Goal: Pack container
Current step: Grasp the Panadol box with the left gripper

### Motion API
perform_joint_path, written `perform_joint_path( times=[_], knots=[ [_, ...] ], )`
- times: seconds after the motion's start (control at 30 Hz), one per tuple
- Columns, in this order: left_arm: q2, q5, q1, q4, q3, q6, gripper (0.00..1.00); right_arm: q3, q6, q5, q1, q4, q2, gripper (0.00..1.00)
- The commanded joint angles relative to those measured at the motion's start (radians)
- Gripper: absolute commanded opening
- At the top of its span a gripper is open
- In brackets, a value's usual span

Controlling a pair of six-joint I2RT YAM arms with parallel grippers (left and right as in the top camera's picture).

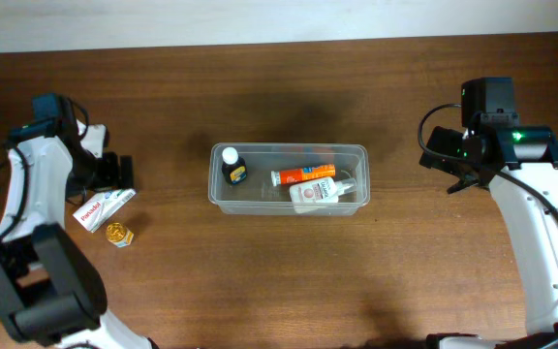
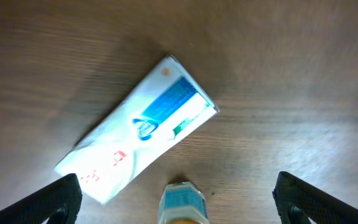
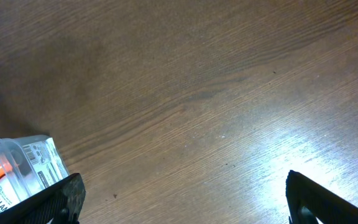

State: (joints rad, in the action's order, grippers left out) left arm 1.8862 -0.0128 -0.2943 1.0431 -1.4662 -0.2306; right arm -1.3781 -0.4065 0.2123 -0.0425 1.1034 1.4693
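The clear plastic container (image 1: pixel 289 179) sits mid-table; its corner shows in the right wrist view (image 3: pixel 23 165). Inside lie a small dark bottle with a white cap (image 1: pixel 233 168), an orange tube (image 1: pixel 303 175) and a white bottle (image 1: pixel 320 192). A white and blue box (image 1: pixel 103 207) lies at the left, also in the left wrist view (image 2: pixel 138 127). A small yellow bottle (image 1: pixel 119 234) lies beside it; its blue-labelled end shows in the left wrist view (image 2: pixel 182 202). My left gripper (image 2: pixel 176 202) is open, above box and bottle. My right gripper (image 3: pixel 182 199) is open and empty, right of the container.
The table is dark brown wood (image 1: pixel 289 281). A pale wall strip runs along the far edge (image 1: pixel 279 15). The left arm's base stands at the front left (image 1: pixel 37 291), the right arm runs down the right side (image 1: pixel 541 252).
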Motion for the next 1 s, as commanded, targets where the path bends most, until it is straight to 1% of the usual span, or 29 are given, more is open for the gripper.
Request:
perform_joint_path(
  times=[0.0, 0.2, 0.33, 0.8, 0.97],
  knots=[
    [0.083, -0.029, -0.01, -0.003, 0.009, -0.168, 0.99, -0.013, 0.009, 0.009, -0.004, 0.002, 0.004, 0.95],
    [0.177, -0.018, -0.047, -0.031, 0.009, -0.168, 0.99, -0.013, 0.009, 0.009, -0.004, 0.008, 0.004, 0.95],
    [0.203, -0.018, -0.071, -0.045, 0.009, -0.167, 0.99, -0.013, 0.009, 0.009, -0.004, 0.008, 0.004, 0.95],
    [0.208, -0.018, -0.08, -0.056, -0.011, -0.167, 0.99, -0.013, 0.008, 0.009, -0.004, 0.008, 0.004, 0.95],
    [0.206, -0.017, -0.08, 0.002, -0.082, -0.168, 1.0, -0.013, 0.008, 0.009, -0.004, 0.009, 0.004, 0.95]
  ],
)
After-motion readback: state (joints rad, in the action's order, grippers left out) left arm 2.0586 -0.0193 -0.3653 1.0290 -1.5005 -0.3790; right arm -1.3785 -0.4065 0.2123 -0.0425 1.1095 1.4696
